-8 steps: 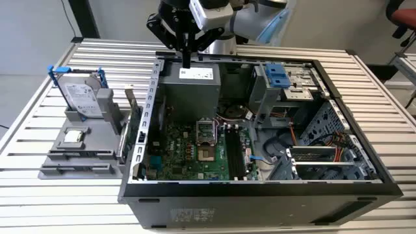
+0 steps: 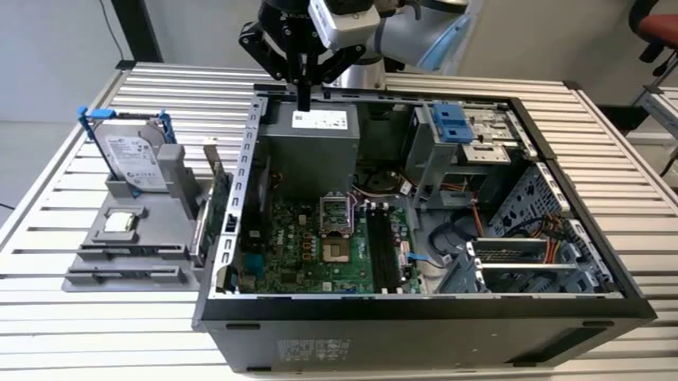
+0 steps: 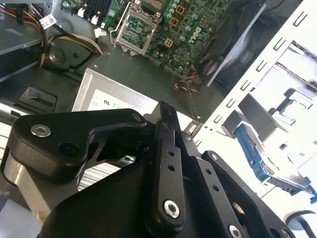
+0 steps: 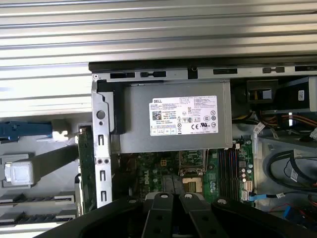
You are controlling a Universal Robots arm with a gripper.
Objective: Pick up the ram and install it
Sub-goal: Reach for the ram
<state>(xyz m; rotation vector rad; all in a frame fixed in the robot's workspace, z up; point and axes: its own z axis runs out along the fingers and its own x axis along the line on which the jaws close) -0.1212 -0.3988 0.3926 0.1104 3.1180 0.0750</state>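
Ram (image 2: 198,235) in its holder, pincer (image 2: 304,103) over the open case.
It looks to be the thin board standing on edge in the grey holder (image 2: 127,254) near the table (image 2: 95,333) edge at the exterior view's left, just beside the larger green card (image 2: 219,202), though I cannot be sure. The pincer hangs well apart from it, fingers pressed together on nothing, above the power supply (image 2: 317,151) in the computer case (image 2: 424,305).

Black hand (image 2: 304,101); green motherboard (image 2: 317,258); grey power supply (image 2: 313,155) with white label (image 2: 319,120); silver drive (image 2: 136,159), blue frame (image 2: 95,115); ribbed silver tabletop (image 2: 95,325)
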